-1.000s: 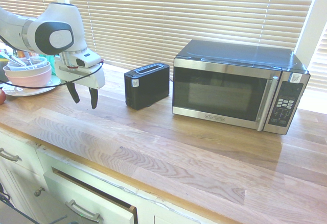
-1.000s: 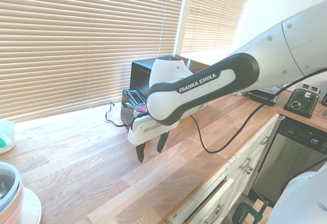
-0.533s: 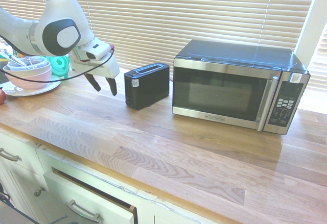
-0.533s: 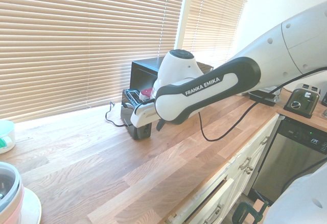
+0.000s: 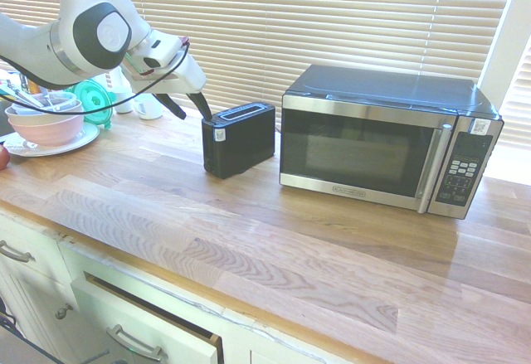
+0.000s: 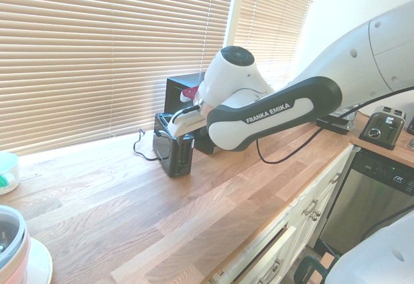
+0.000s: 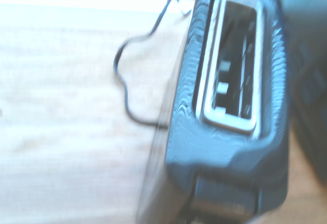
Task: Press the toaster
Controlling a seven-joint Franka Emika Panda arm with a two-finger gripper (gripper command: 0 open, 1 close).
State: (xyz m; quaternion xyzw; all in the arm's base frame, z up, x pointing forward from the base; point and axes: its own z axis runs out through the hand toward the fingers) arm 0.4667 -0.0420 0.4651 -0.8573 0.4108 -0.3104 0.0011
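The toaster (image 5: 238, 138) is a small black box with a silver-rimmed top slot and a white sticker on its near end, standing on the wooden counter just left of the microwave. My gripper (image 5: 191, 108) hangs open and tilted, slightly above the toaster's left end, with its right finger close to the top corner. In the second exterior view the gripper (image 6: 173, 123) sits over the near end of the toaster (image 6: 172, 154). The wrist view looks down, blurred, on the toaster (image 7: 225, 147) and its open slot (image 7: 232, 60). Nothing is between the fingers.
A steel-and-black microwave (image 5: 386, 136) stands right of the toaster. The toaster's black cord (image 7: 125, 81) loops on the counter behind it. Stacked bowls on a plate (image 5: 46, 123), a teal item (image 5: 91, 103) and a white cup (image 5: 149, 105) sit at the left. Window blinds run behind.
My arm has swung up and to the right, from low over the counter at the left to just above the toaster's left end. The fingers have stayed open.
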